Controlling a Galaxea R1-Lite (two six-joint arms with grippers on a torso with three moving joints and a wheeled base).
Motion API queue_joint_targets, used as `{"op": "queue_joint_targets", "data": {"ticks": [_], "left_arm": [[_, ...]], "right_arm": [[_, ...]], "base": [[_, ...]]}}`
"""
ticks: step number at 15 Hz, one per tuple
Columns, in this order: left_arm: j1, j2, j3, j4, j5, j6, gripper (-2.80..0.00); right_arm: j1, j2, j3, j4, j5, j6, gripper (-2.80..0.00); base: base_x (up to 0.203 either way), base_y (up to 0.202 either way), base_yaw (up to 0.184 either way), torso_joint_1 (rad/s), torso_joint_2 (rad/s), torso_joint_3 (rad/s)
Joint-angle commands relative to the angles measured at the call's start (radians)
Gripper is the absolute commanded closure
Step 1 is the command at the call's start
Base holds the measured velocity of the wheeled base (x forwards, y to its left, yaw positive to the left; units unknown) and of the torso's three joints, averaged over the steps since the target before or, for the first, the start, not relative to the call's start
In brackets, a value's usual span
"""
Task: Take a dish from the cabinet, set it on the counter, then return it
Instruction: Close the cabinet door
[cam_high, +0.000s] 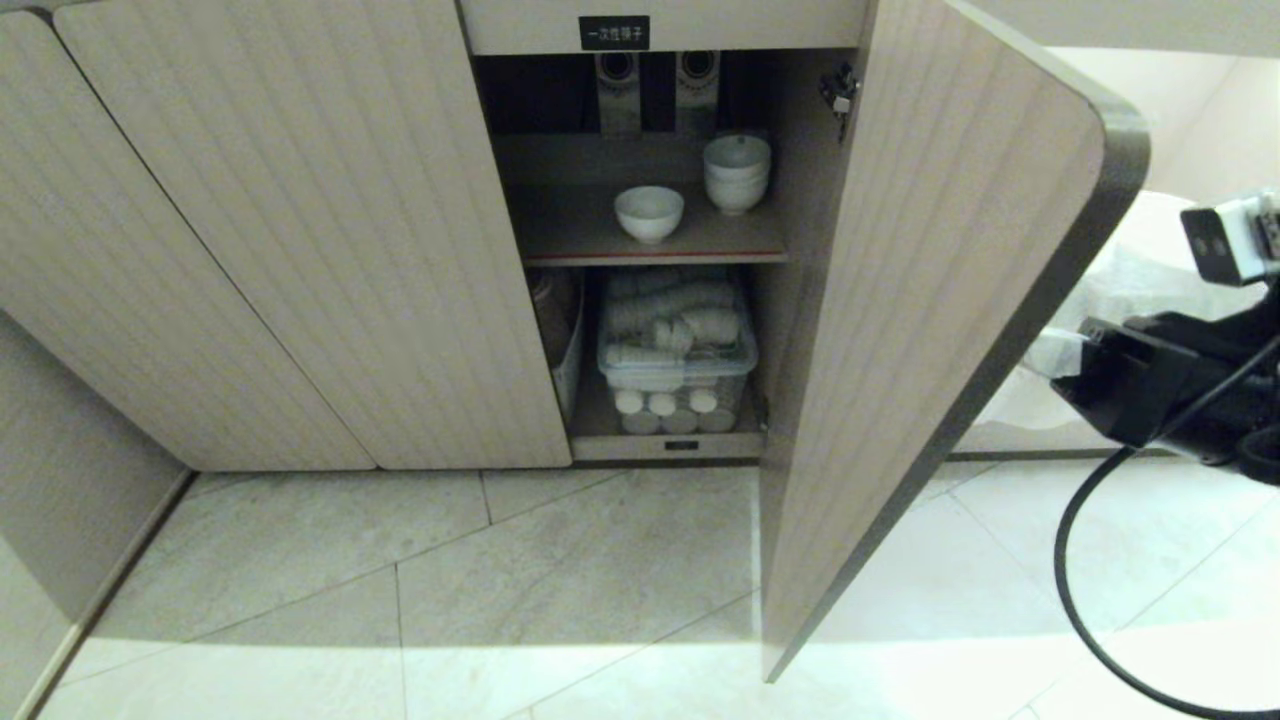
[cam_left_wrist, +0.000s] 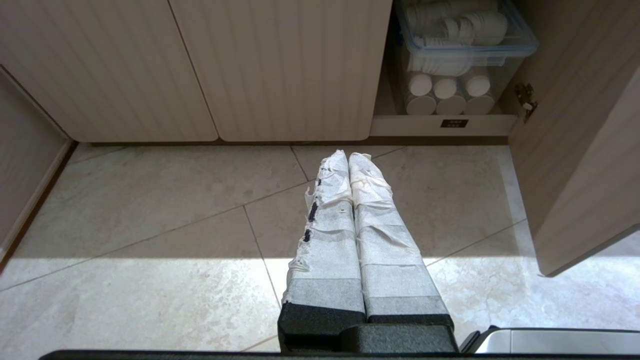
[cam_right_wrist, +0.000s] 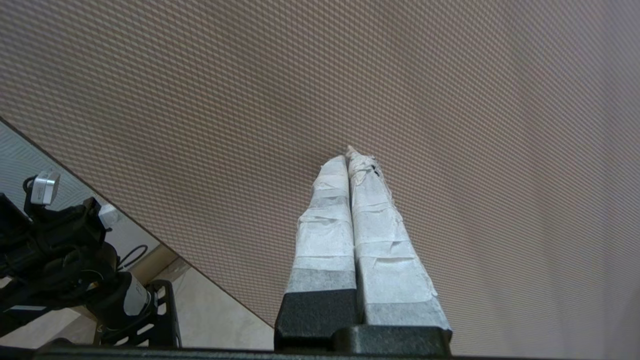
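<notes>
Reaching for the bowl (cam_high: 649, 213) from here carries 1 clear risk: your right gripper (cam_right_wrist: 349, 152) sits outside the open cabinet door (cam_high: 930, 300), taped fingers pressed together and empty, tips close to the door's ribbed face. You would have to swing around the door's dark rounded edge to get in, and a tight arc could knock the door or push it toward closing. Inside, the single white bowl stands upright on the brown upper shelf (cam_high: 560, 235), near a stack of like white bowls (cam_high: 737, 172) but apart from it; a wide entry, I judge, could clip that stack and topple it. Glazed ceramic is smooth and round, so taped fingers pinching only the rim might slip.

Your left gripper (cam_left_wrist: 348, 159) hangs low over the pale stone floor tiles (cam_left_wrist: 150, 200), its 2 white-wrapped fingers closed together on nothing, wrapping creased and frayed at the edges.

The doors are beige with fine vertical ribs. Below the shelf a clear plastic box (cam_high: 678, 350) with a blue-rimmed lid holds rolls of white cups. The counter is not in view
</notes>
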Motion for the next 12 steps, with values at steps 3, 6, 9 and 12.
{"op": "queue_joint_targets", "data": {"ticks": [3, 6, 9, 12], "left_arm": [[0.001, 0.000, 0.000, 0.000, -0.002, 0.000, 0.00], [0.000, 0.000, 0.000, 0.000, -0.001, -0.001, 0.00], [0.000, 0.000, 0.000, 0.000, -0.001, -0.001, 0.00], [0.000, 0.000, 0.000, 0.000, -0.001, 0.000, 0.00]], "right_arm": [[0.050, 0.037, -0.003, -0.055, -0.007, 0.002, 0.00], [0.053, 0.069, -0.009, -0.086, -0.008, 0.001, 0.00], [0.058, 0.117, -0.026, -0.142, -0.015, 0.001, 0.00], [0.088, 0.173, -0.090, -0.168, -0.094, 0.001, 0.00]], "base": [[0.000, 0.000, 0.000, 0.000, 0.00, 0.000], [0.000, 0.000, 0.000, 0.000, 0.00, 0.000], [0.000, 0.000, 0.000, 0.000, 0.00, 0.000], [0.000, 0.000, 0.000, 0.000, 0.00, 0.000]]}}
